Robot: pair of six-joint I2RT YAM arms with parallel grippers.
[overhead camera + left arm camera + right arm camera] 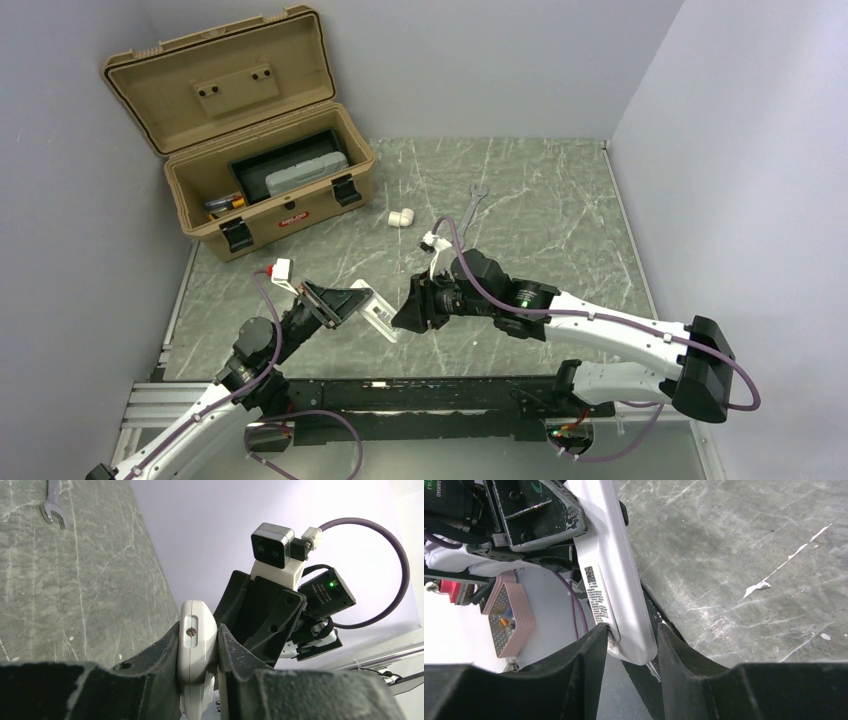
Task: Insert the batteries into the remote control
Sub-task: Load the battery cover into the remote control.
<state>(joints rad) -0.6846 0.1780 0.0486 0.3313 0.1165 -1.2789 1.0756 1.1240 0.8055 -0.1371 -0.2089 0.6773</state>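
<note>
Remote control [378, 312] is held above the near-centre desk [540, 200], left hand [347, 303] clenched on one end, right hand part open at the other. Step judged: presenting the battery recess. Next move likely needs one hand free for the batteries [226, 204], apparently in the far-left toolbox [300, 215].

Open tan toolbox [322, 204], silver wrench [475, 201], white pipe elbow [402, 217]
</note>
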